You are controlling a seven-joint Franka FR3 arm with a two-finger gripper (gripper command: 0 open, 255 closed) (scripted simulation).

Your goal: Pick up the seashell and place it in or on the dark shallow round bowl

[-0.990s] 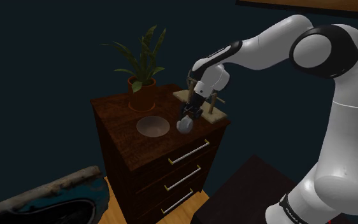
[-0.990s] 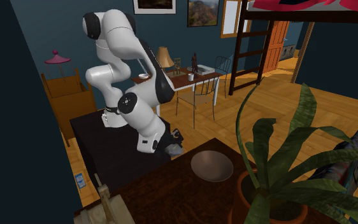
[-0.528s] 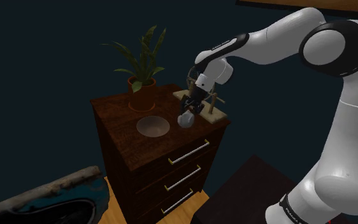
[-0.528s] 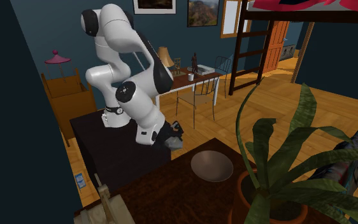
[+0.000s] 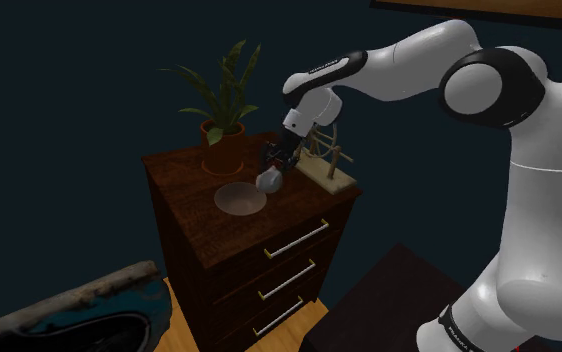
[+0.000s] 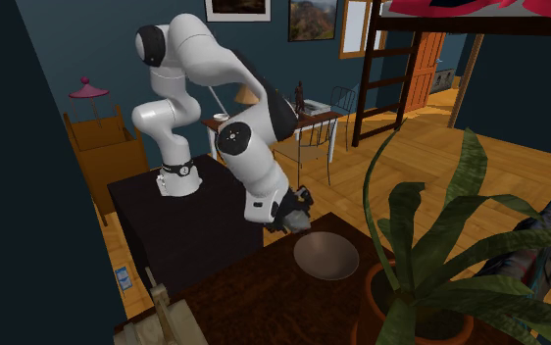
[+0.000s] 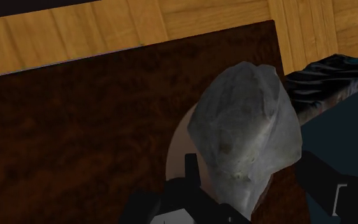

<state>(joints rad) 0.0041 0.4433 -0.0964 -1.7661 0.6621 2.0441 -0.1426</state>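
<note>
Gripper (image 5: 270,170) fingers (image 7: 184,197) clasped on lumpy, mottled grey seashell (image 7: 248,133), raised near smooth shallow round bowl (image 5: 239,199) atop dark wooden dresser (image 5: 269,250).

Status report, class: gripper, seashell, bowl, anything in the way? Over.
Gripper shut on seashell, held above dresser. Bowl just beside it. Nothing between them.

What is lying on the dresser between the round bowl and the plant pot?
Nothing. In the shoulder view, the stretch of dresser top between the bowl and the plant pot is bare dark wood.
</note>
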